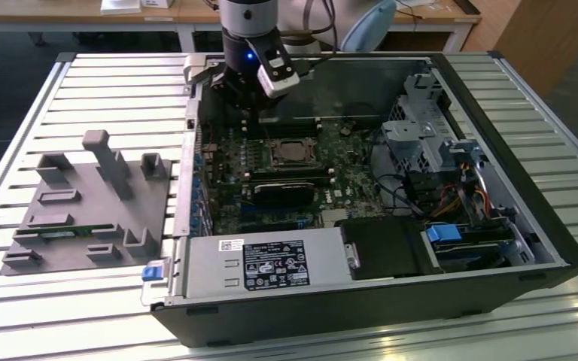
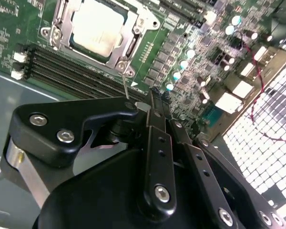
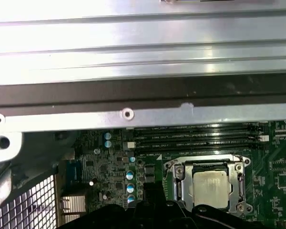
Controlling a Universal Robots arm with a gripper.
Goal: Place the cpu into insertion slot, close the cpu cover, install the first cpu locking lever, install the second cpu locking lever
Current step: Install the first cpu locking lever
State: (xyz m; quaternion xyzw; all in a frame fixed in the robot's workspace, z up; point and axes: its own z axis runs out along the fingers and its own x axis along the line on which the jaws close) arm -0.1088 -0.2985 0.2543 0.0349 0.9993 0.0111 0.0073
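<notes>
1. The cpu (image 2: 97,26) lies flat in the socket (image 3: 202,167). The silver cover (image 2: 138,33) looks laid down around it like a frame, so I judge that the step in hand is a locking lever.
2. The claw (image 2: 155,109) hangs above the green board inside the computer case (image 1: 369,301). The socket is a little way ahead of its tip, not under it. The claw is clenched, and nothing can be seen in its hold.
3. A thin wire lever (image 2: 127,89) rises from the socket's near corner toward the claw's tip. It is close to the tip, and whether they touch is unclear.
4. To do the step well:
   - Meet the lever at its free end, not on the cover or the chip's top.
   - Press down, then sideways, so the wire slips under its hook.
   - Keep the cover flat throughout.
   - Stay off the memory slots (image 2: 71,76), which lie between the claw and the socket.
5. Counted:
   - one cpu, one socket and one cover
   - one lever that I can make out, a second not being plain
   - about four long black memory slots in the bank nearest the claw
   - one claw
   - one case on the slatted counter (image 1: 68,316)
   - one grey holder block (image 1: 88,203), well off to the claw's side
</notes>
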